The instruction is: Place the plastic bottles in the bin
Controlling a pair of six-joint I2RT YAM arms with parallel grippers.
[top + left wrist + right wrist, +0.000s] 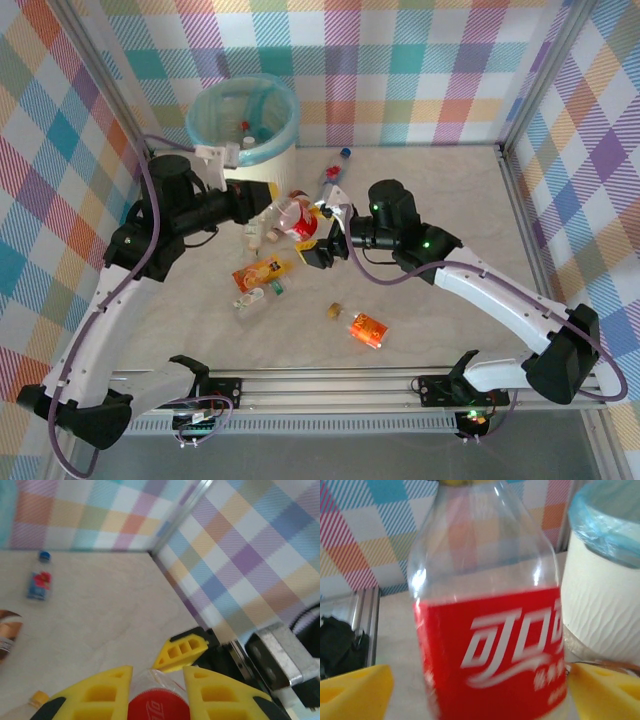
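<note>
Near right: small orange-labelled plastic bottle [367, 328] lying flat. Mid-table: clear red-labelled plastic bottle [292, 214] clamped by left gripper [157, 680]; right gripper [480, 692] spread apart, flanking that bottle. Far left: tall white ribbed bin [268, 152], teal-lined.

bin [270, 160]: tall, white, ribbed, teal bag liner, upright at the far left of the surface, with a few bottles [246, 128] inside. red-label bottle [490, 650]: clear, white script, near the bin's front. Lying flat closer in are the orange-label bottle [262, 270], small clear bottle [250, 298] and brown-cap bottle [367, 328]; the blue-cap bottle [39, 577] lies by the far wall.
</note>
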